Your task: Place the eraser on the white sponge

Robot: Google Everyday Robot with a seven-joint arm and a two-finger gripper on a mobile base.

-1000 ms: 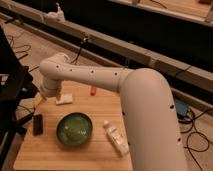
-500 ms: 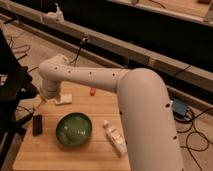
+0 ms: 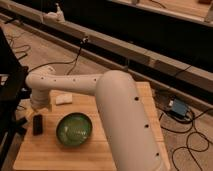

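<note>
Your gripper (image 3: 34,111) hangs released and empty at the table's (image 3: 50,156) left edge, just above the eraser (image 3: 37,124), seemingly lined up to grab it. The sponge (image 3: 63,98) waits nearby, behind the bowl (image 3: 74,129).

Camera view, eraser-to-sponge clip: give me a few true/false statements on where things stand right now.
1. The eraser lies on the wooden table, to the picture's left of the green bowl. True.
2. The eraser sits on the white sponge. False: they lie apart, the sponge farther back.
3. The gripper hangs just above the eraser. True.
4. The sponge lies in the bowl. False: it lies on the table behind the bowl.
</note>
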